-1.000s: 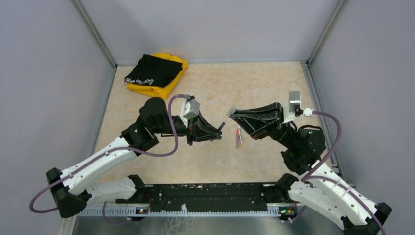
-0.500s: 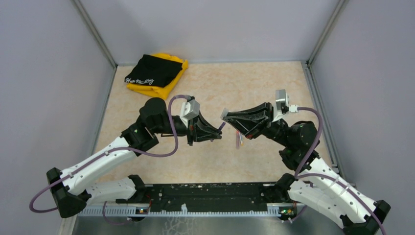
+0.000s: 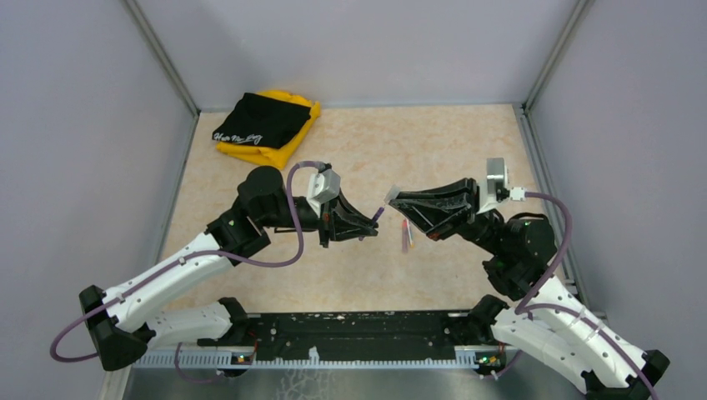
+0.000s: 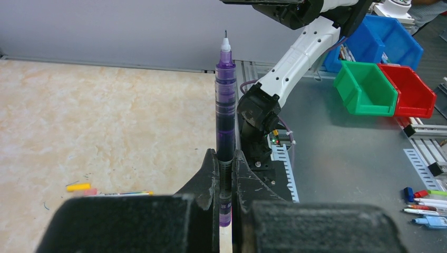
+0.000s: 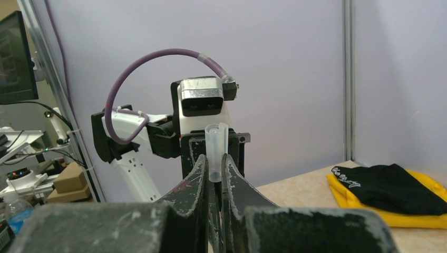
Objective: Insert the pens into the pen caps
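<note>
Top view: purple pen [image 3: 377, 214] and pale cap [image 3: 389, 193] face each other, apart — no pair mated yet; other pens [image 3: 406, 236], apparently, lie on your bench [image 3: 375, 142].
Left wrist: left fingers [image 4: 210, 176] clamp the purple pen.
Right wrist: right fingers [image 5: 197, 182] pinch the pale cap.

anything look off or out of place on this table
Only the black cloth lying on a yellow one in the far left corner, unrelated to pens. Otherwise fine: the left gripper clamps a purple pen, the right gripper a pale cap.
</note>
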`<state>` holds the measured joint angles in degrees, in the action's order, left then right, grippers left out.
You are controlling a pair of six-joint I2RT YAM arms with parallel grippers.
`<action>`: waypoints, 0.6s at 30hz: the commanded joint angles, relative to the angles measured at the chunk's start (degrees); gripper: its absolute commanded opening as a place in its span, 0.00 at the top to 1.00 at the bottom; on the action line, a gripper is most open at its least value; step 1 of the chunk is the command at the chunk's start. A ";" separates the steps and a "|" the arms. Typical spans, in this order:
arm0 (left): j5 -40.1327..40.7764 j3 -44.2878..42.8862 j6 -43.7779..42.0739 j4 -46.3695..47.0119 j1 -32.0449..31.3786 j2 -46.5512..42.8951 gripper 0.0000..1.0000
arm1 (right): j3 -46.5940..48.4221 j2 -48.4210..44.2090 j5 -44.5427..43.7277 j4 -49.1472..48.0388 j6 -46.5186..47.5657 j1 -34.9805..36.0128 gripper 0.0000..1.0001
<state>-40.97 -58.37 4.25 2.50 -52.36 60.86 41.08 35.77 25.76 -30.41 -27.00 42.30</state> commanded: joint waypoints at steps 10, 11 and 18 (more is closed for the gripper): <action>0.06 -0.72 -0.29 1.80 -0.27 -0.91 1.00 | 1.20 0.41 0.19 1.22 2.04 -0.12 1.00; 0.26 -0.70 -0.30 1.85 -0.26 -0.94 1.00 | 1.26 0.51 0.36 1.29 2.12 -0.12 1.00; 0.76 -0.42 0.06 3.08 -0.29 -1.54 1.00 | 0.96 0.70 0.78 3.05 2.91 -0.12 1.00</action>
<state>-40.27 -58.37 4.32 2.63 -52.36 60.62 41.06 36.45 25.78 -27.40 -25.47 42.30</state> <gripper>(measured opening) 0.048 0.052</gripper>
